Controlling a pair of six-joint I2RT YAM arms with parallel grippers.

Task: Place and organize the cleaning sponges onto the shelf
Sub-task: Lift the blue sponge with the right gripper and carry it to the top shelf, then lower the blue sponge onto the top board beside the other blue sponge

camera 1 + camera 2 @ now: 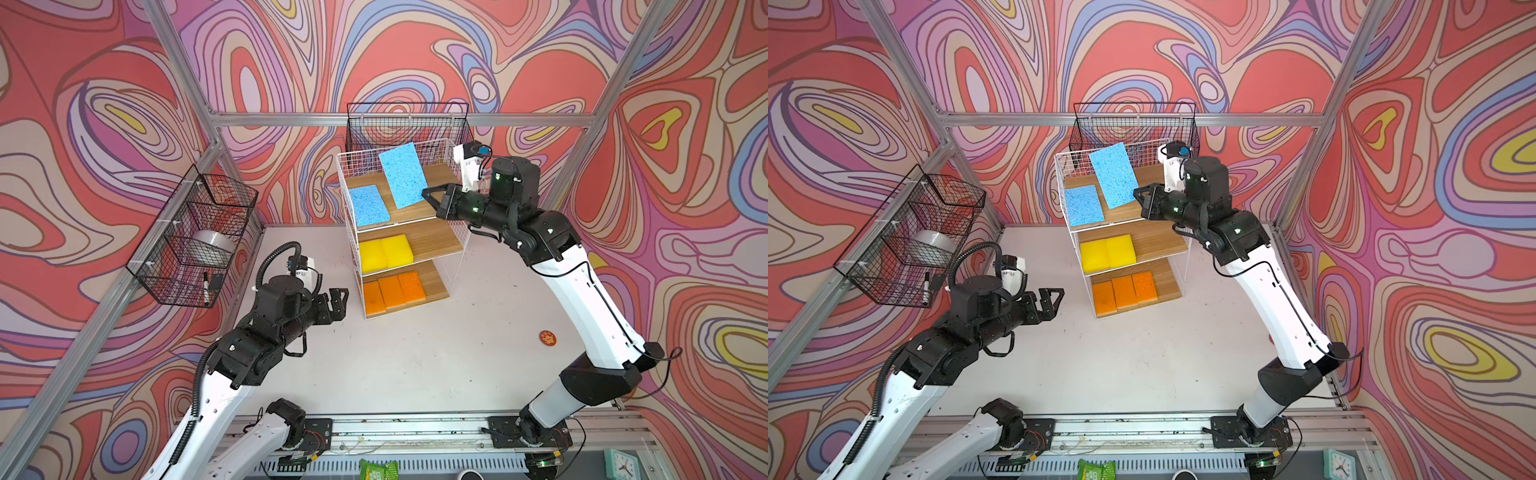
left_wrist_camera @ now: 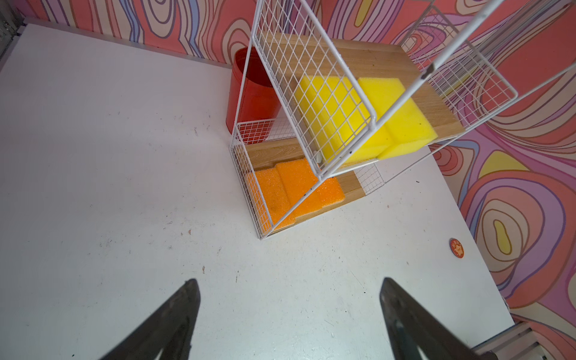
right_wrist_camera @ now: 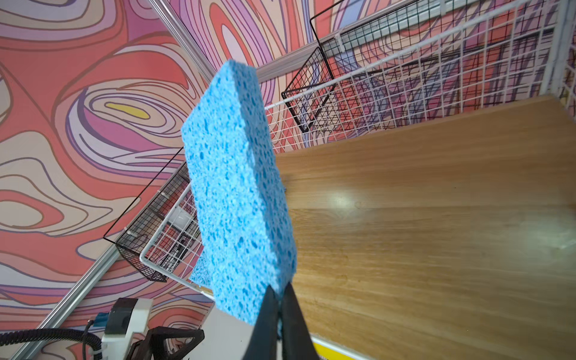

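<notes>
Sponges: six lie on the shelf [image 1: 432, 243], one is in the air.

Nearest the arm bases, the left claw [image 2: 289, 280] is spread wide with nothing in it. It hangs over the counter [image 1: 415, 357] in front of the shelf, off the bottom tier's corner.

- **Bottom tier:** three orange sponges [image 1: 392, 291] in a row.
- **Middle tier:** two yellow sponges [image 1: 386, 252] side by side.
- **Top tier:** the laid blue sponge [image 1: 369, 205] lies flat at the end away from the right arm, and the rest is bare wood.

Over that bare wood, just beside the laid one, is the held blue sponge [image 1: 402, 174]. The right claw [image 1: 424, 194] pinches it at one short end, tips pressed together on it. Its long axis runs from the claw on toward the shelf's back wire. In the right wrist view it stands tipped on edge, not flat. Can't tell whether its far end touches the wire.

Judgement: the right arm is far nearer and is the one for this. The move turns on rolling the sponge flat and lowering it onto the bare wood, long axis parallel to the laid one.
</notes>
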